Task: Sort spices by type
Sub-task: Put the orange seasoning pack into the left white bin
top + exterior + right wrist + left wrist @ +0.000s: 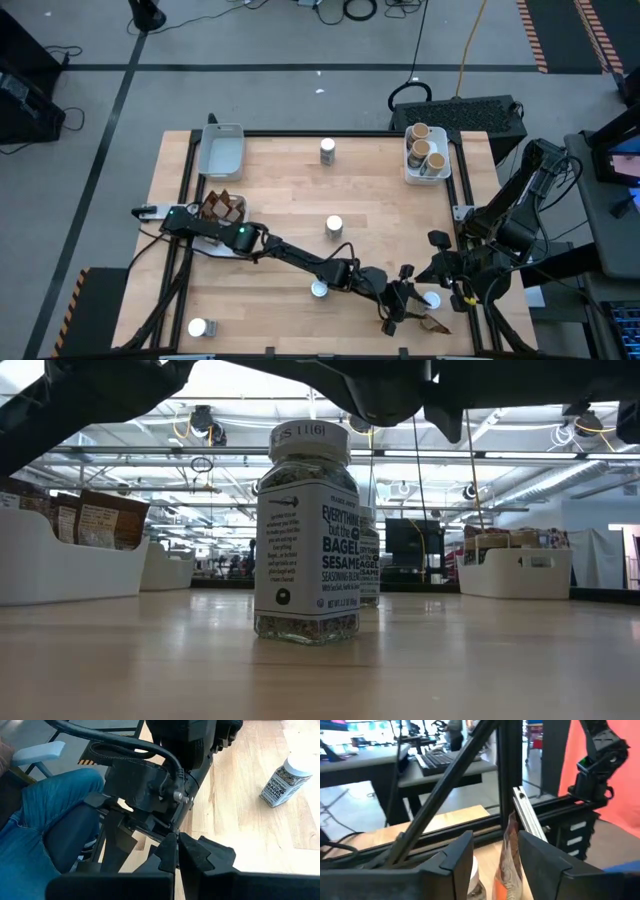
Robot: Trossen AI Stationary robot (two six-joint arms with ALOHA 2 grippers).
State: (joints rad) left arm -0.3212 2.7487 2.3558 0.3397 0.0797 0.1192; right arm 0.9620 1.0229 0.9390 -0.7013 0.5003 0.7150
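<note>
The left gripper [398, 312] is reaching to the table's near edge, fingers parted around a brown packet [509, 854], though whether they are touching it is hard to tell; the right gripper [177, 854] is sitting clamped empty near the right corner. A far-right tray [426, 168] is holding cork-topped jars [428, 151], a left-edge tray [222, 248] is holding packets [222, 208], the far-left tray [221, 152] is showing nothing inside, and white-lidded jars [334, 226] are standing scattered.
</note>
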